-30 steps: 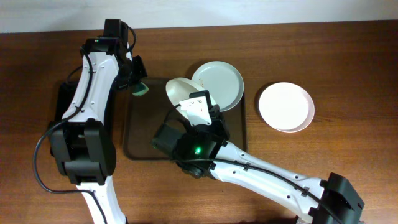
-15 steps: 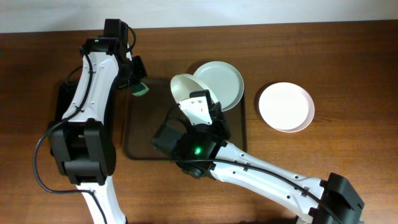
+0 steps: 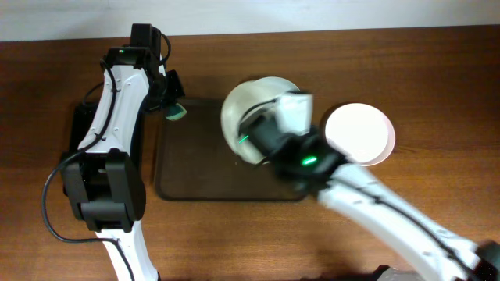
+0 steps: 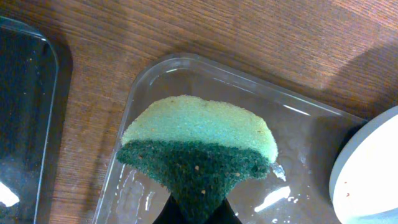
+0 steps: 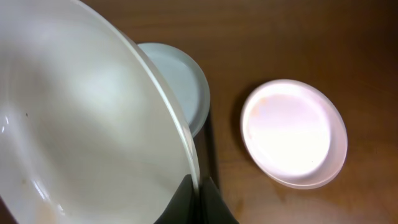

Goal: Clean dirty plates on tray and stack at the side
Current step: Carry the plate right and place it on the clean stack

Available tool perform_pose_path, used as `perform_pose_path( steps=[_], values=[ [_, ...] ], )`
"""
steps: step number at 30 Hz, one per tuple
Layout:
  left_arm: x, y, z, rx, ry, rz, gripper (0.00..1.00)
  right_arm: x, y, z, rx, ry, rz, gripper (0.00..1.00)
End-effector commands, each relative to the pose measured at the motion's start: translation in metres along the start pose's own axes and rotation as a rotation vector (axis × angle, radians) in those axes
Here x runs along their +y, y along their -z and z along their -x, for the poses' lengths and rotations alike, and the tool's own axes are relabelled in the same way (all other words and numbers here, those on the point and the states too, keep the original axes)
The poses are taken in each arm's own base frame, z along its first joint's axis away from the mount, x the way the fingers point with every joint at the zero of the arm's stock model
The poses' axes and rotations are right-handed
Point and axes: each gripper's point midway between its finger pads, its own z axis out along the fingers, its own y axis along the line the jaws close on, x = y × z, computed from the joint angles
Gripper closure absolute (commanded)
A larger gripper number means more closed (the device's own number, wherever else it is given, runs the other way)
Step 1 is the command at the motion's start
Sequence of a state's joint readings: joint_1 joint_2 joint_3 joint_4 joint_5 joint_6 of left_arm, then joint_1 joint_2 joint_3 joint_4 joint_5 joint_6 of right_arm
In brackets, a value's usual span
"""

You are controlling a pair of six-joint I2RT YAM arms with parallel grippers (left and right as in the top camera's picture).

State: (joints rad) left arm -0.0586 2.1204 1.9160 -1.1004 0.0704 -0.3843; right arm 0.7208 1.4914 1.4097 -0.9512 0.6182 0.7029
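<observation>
White round shallow plate (image 5: 81, 124) hangs tilted above the dark brown rectangular tray (image 3: 195, 168), rim pinched in the right gripper (image 5: 199, 196), probably bound for the other white plate (image 3: 359, 134) lying aside on the wooden table (image 3: 437, 70). Left gripper (image 4: 199, 214) clamps a green foam sponge (image 4: 199, 146) over the tray's corner, ready for scrubbing.

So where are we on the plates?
Done: one white plate sits on the table right of the tray, the start of the stack. In hand: the right gripper holds a second plate by its rim over the tray; the left gripper holds the sponge. Left: a pale mint plate at the tray's far right corner, plus stacking both.
</observation>
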Motion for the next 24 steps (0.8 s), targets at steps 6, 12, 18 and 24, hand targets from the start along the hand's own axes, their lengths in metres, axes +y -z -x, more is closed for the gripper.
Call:
perform_pose_path(
  steps=[6, 12, 18, 24],
  values=[
    [0.0, 0.015, 0.008, -0.044, -0.019, -0.001, 1.0, -0.145, -0.047, 0.014, 0.28, -0.446, 0.008, 0.96],
    [0.0, 0.016, 0.008, -0.044, -0.02, -0.001, 1.0, -0.22, -0.102, -0.017, 0.429, -0.519, -0.124, 0.96],
    [-0.001, 0.015, 0.008, -0.043, -0.02, -0.001, 1.0, -0.232, -0.151, -0.062, 0.61, -0.525, -0.19, 0.96],
    [-0.001, 0.016, 0.008, -0.044, -0.02, -0.001, 0.99, -0.238, -0.172, -0.085, 0.687, -0.552, -0.226, 0.96]
  ],
)
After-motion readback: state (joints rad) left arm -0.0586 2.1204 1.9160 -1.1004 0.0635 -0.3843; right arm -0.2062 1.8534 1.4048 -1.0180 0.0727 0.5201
